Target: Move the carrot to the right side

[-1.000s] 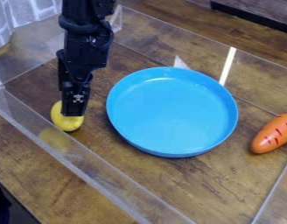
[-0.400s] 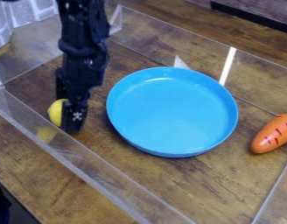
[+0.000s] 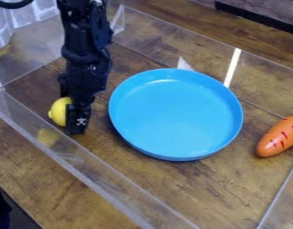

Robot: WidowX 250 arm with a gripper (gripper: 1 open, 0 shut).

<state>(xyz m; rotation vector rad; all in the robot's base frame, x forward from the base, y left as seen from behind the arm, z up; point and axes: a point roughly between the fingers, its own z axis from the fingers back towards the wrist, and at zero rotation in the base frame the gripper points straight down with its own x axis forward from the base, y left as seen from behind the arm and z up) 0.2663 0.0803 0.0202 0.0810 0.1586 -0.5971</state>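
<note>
I see gripper point(image 3: 76, 119) near table's left edge, fingers closed against yellow fruit point(image 3: 58, 110); carrot point(image 3: 281, 136) lies at right edge, past blue plate point(image 3: 175, 113). Risk: wrong item gets carried

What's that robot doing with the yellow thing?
The robot's end effector is down on the wooden table, pointing straight down and shut beside a small yellow lemon-like fruit, left of the empty blue plate. The orange toy carrot it is meant to move lies untouched on the far right, beyond the plate.
</note>
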